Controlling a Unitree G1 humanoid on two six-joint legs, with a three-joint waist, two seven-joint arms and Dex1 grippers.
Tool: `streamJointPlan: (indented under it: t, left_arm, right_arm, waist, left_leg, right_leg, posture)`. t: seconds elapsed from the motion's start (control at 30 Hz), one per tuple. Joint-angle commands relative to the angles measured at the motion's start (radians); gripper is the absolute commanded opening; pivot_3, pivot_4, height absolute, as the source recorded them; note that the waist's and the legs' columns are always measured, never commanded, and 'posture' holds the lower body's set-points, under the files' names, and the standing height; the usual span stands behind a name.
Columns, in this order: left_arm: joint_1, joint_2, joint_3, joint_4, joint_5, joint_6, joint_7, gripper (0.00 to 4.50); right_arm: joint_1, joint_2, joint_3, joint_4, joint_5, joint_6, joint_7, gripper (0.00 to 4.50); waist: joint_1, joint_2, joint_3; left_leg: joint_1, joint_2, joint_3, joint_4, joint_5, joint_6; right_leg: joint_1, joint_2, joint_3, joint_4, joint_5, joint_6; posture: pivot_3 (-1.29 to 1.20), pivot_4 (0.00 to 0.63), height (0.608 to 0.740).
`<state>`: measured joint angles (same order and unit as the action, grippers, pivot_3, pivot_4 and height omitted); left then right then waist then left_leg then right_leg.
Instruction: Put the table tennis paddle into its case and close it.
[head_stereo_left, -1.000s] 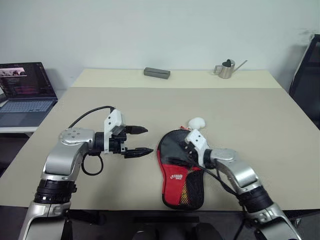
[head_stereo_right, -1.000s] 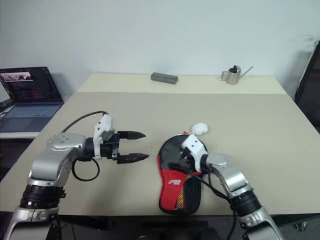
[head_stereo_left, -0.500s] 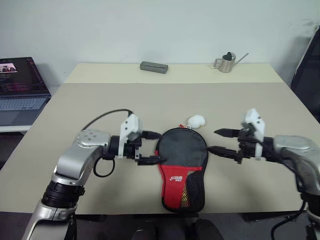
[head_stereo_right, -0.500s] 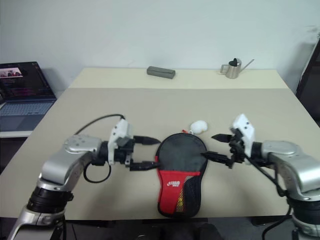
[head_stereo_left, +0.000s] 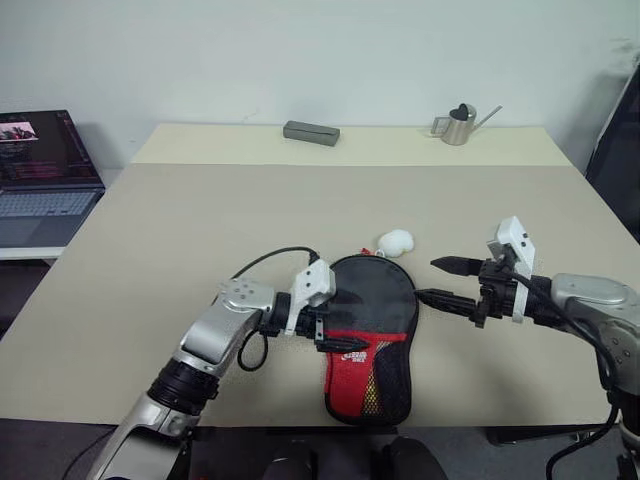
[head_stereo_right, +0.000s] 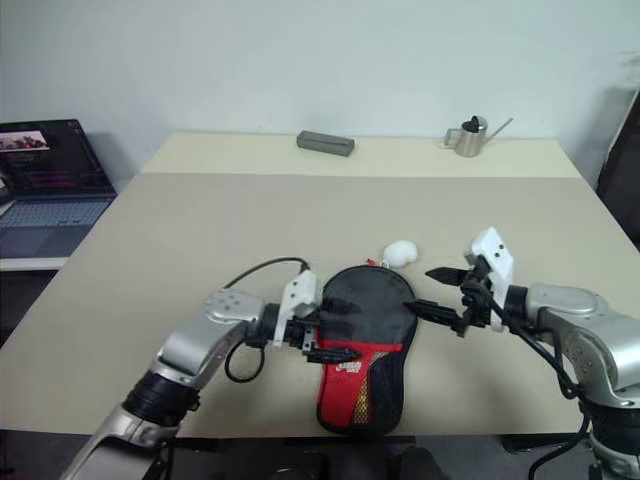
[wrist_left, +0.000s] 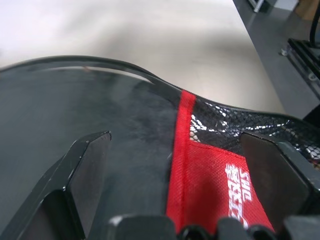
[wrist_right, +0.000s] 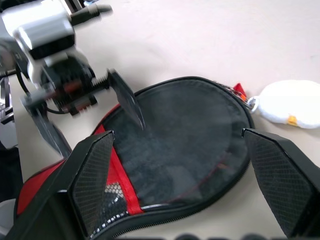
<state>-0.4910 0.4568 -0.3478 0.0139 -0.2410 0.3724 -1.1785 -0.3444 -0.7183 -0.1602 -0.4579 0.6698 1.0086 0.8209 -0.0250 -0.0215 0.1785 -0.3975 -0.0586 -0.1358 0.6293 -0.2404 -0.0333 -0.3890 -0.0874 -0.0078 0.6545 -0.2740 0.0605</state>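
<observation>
Case (head_stereo_left: 367, 330) likely hides paddle; left hand (head_stereo_left: 333, 332) overlaps it.

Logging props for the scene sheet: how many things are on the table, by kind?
Paddle case: 1
White ball charm: 1
Grey block: 1
Metal watering can: 1
Total: 4

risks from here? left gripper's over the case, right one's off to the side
Open left gripper hangs over the case: closing may only bunch fabric and shift it. The case's narrow end sits at the table edge, so a drag might pull it off. The white ball charm could snag the right gripper.
</observation>
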Motion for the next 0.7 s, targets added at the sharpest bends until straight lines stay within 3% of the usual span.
streamJointPlan:
  t: [0.03, 0.2, 0.47, 0.7]
  left_arm:
    - [-0.006, -0.03, -0.052, 0.035, 0.067, -0.092, 0.022, 4.46]
    - [0.001, -0.077, -0.094, 0.118, 0.136, -0.177, 0.058, 4.46]
    - [0.031, -0.099, -0.092, 0.185, 0.13, -0.158, 0.055, 4.46]
    - [0.053, -0.067, -0.058, 0.184, 0.089, -0.063, 0.03, 4.46]
  right_arm:
    - [-0.007, -0.009, -0.002, -0.032, 0.012, -0.033, -0.01, 4.5]
    - [0.0, -0.009, 0.004, -0.033, 0.015, -0.044, -0.022, 4.5]
    - [-0.02, -0.009, 0.01, -0.019, 0.016, -0.048, -0.039, 4.5]
    - [-0.214, 0.04, 0.076, 0.167, -0.048, -0.069, -0.082, 4.5]
  waist:
    - [0.0, 0.0, 0.0]
    - [0.002, 0.001, -0.001]
    - [0.002, 0.002, -0.001]
    - [-0.011, 0.003, -0.002]
  left_leg:
    - [0.0, 0.0, 0.0, 0.0, 0.0, 0.0]
    - [0.001, 0.0, 0.0, 0.0, 0.0, 0.0]
    - [0.003, -0.001, 0.0, 0.001, 0.0, 0.0]
    - [0.01, 0.0, 0.002, 0.001, 0.0, 0.0]
  right_leg:
    - [0.0, 0.0, 0.0, 0.0, 0.0, 0.0]
    - [0.001, 0.0, 0.0, 0.001, 0.0, 0.0]
    - [0.002, 0.0, 0.0, 0.002, 0.0, 0.001]
    - [0.006, 0.001, 0.001, 0.004, 0.0, 0.001]
  posture:
    - [0.0, 0.15, 0.74]
    - [0.0, 0.15, 0.74]
    - [0.0, 0.15, 0.74]
    - [0.0, 0.15, 0.74]
